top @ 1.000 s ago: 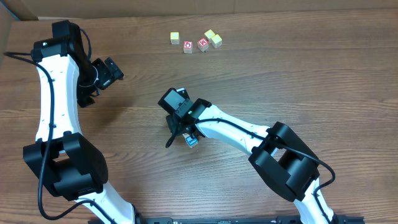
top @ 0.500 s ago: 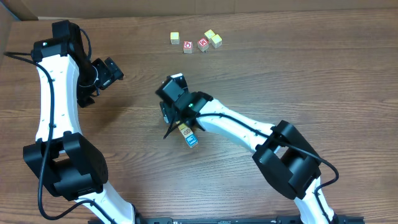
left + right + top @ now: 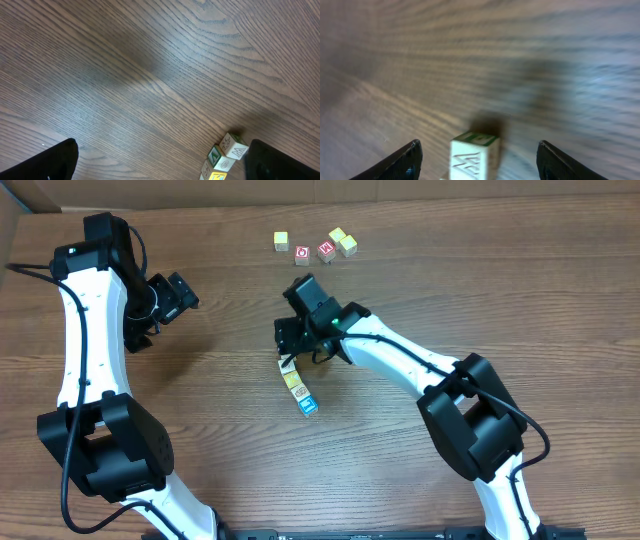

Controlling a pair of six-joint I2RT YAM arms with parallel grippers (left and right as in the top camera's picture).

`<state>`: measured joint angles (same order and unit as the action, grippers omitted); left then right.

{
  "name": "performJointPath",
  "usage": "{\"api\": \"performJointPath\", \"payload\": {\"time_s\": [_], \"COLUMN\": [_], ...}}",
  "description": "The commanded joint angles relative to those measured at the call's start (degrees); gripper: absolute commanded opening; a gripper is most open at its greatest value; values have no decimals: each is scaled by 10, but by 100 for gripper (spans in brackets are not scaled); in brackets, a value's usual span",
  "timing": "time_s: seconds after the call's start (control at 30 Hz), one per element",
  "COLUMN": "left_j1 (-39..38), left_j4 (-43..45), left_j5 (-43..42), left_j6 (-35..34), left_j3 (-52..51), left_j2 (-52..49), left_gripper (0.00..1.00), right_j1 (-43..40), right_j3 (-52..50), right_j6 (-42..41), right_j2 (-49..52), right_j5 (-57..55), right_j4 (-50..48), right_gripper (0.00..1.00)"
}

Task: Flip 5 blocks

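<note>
Tabletop [image 3: 500,290]: two red cubes [image 3: 302,255], three yellow blocks [image 3: 281,241], one block row [image 3: 298,388]; left hand [image 3: 178,292], right hand [image 3: 288,352] released.

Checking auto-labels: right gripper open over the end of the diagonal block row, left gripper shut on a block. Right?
Not quite. The left gripper is open and holds nothing: the left wrist view shows its jaws spread wide with nothing gripped between them. The rest stands: the right gripper is open over the end of the diagonal block row.
</note>
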<state>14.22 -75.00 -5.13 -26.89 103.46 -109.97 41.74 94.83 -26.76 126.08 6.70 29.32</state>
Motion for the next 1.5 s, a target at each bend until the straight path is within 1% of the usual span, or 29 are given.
{"api": "performJointPath", "payload": {"time_s": [0.0, 0.27, 0.37, 0.47, 0.67, 0.73, 0.9, 1.07, 1.2, 1.23, 1.3, 1.33, 1.37, 1.4, 1.43, 1.47], "left_j1": [-5, -5, -5, -5, -5, -5, -5, -5, -5, -5, -5, -5, -5, -5, -5, -5], "left_j4": [3, 3, 3, 3, 3, 3, 3, 3, 3, 3, 2, 3, 3, 3, 3, 3], "left_j5": [7, 7, 7, 7, 7, 7, 7, 7, 7, 7, 7, 7, 7, 7, 7, 7], "left_j6": [1, 1, 1, 1, 1, 1, 1, 1, 1, 1, 1, 1, 1, 1, 1, 1], "left_j3": [5, 5, 5, 5, 5, 5, 5, 5, 5, 5, 5, 5, 5, 5, 5, 5], "left_j2": [9, 9, 9, 9, 9, 9, 9, 9, 9, 9, 9, 9, 9, 9, 9, 9], "left_gripper": [100, 100, 100, 100, 100, 100, 100, 100, 100, 100, 100, 100, 100, 100, 100, 100], "right_j1": [13, 17, 17, 19, 20, 20, 19, 7, -4, -7, -14, -17, -19, -21, -23, -23], "right_j3": [0, 0, 0, 0, 0, 0, 6, 37, 49, 49, 49, 49, 49, 49, 49, 48], "right_j6": [2, 2, 2, 17, 17, 30, 32, 43, 43, 42, 40, 40, 40, 40, 33, 17], "right_j2": [20, 22, 22, 22, 22, 22, 17, -29, -88, -100, -124, -136, -146, -153, -159, -162], "right_j5": [35, 79, 80, 86, 83, 82, 53, 40, 32, 32, 33, 33, 32, 33, 32, 32], "right_j4": [-4, -5, -5, -6, -4, -3, 5, 45, 103, 119, 167, 195, 225, 251, 282, 313], "right_gripper": [74, 73, 73, 73, 73, 73, 72, 72, 72, 71, 62, 53, 43, 25, 10, 4]}}
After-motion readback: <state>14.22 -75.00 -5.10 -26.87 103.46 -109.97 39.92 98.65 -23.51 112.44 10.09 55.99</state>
